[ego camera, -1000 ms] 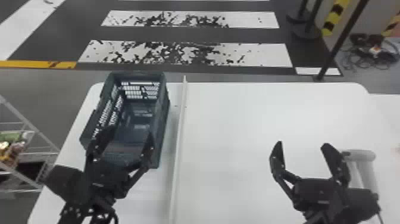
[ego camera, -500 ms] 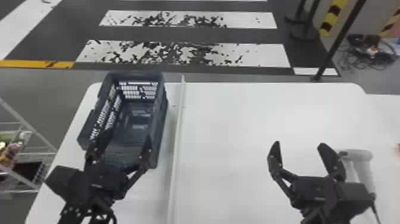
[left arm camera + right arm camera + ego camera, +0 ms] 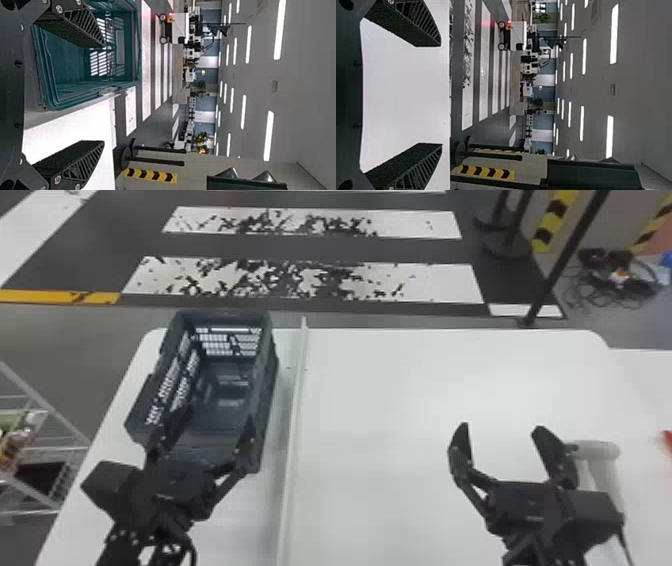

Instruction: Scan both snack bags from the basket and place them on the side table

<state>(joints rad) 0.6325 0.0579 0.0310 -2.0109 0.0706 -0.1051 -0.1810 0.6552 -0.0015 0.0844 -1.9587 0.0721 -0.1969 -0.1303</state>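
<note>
Head view: my left claw (image 3: 218,415), fingers wide apart, overlaps the near end of the basket (image 3: 270,400) as seen. My right claw (image 3: 502,427), also wide, is over the table (image 3: 400,405), near a white scanner (image 3: 606,475). Basket upright, table's left part, alongside a pale strip (image 3: 296,415). Beyond: striped floor (image 3: 440,282).
</note>
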